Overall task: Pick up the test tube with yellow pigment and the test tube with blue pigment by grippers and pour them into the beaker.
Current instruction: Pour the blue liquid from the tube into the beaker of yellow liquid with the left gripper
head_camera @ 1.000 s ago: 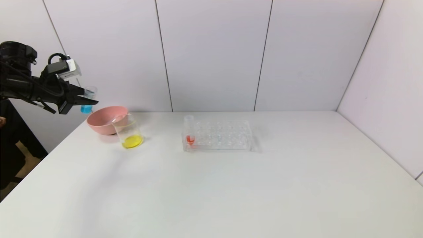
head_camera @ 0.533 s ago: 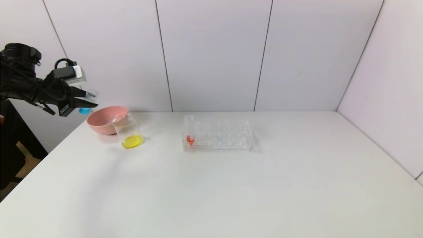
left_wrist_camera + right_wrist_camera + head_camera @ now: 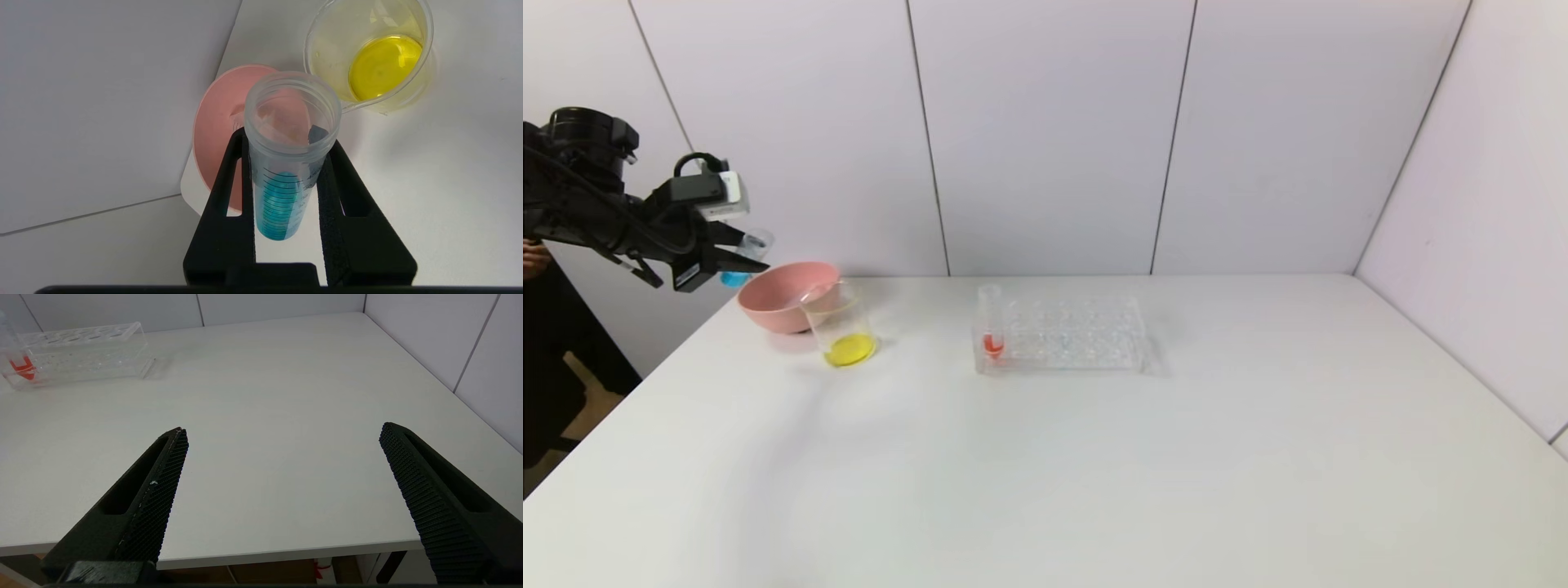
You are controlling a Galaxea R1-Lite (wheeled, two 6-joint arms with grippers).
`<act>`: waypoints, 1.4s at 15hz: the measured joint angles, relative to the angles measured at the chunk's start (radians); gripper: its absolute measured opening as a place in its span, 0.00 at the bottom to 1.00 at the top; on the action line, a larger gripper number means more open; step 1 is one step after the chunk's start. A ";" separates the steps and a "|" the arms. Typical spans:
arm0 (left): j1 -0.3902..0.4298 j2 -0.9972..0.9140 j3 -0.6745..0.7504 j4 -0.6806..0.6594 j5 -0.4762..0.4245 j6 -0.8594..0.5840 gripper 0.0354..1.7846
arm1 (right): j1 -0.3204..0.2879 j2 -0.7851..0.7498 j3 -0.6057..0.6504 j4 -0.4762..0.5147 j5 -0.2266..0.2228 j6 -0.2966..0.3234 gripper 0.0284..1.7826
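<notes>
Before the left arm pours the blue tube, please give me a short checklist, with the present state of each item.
1. Left gripper shut on the blue tube: ok.
2. Blue liquid is in the tube, none spilled in view: ok.
3. Tube mouth over the beaker: not ok; in the head view it hangs to the left of the pink bowl.
4. Beaker upright, yellow liquid in it: ok.
5. Tube clear of the bowl rim: cannot tell.
6. Right gripper open, near the table's front edge, away from the pour: ok.
</notes>
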 joint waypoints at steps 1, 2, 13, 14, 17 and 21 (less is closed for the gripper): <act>0.000 -0.002 0.000 0.004 0.009 -0.002 0.24 | 0.000 0.000 0.000 0.000 0.000 0.000 0.96; 0.000 -0.003 0.000 0.005 0.012 -0.004 0.24 | 0.000 0.000 0.000 0.000 0.000 0.000 0.96; -0.011 -0.004 -0.010 0.088 0.102 0.079 0.24 | 0.000 0.000 0.000 0.000 0.000 0.000 0.96; -0.016 -0.003 -0.010 0.088 0.117 0.082 0.24 | 0.000 0.000 0.000 0.000 0.000 0.000 0.96; -0.036 -0.001 -0.011 0.090 0.161 0.083 0.24 | 0.000 0.000 0.000 0.000 0.000 0.000 0.96; -0.056 0.003 -0.010 0.096 0.218 0.081 0.24 | 0.000 0.000 0.000 0.000 0.000 0.000 0.96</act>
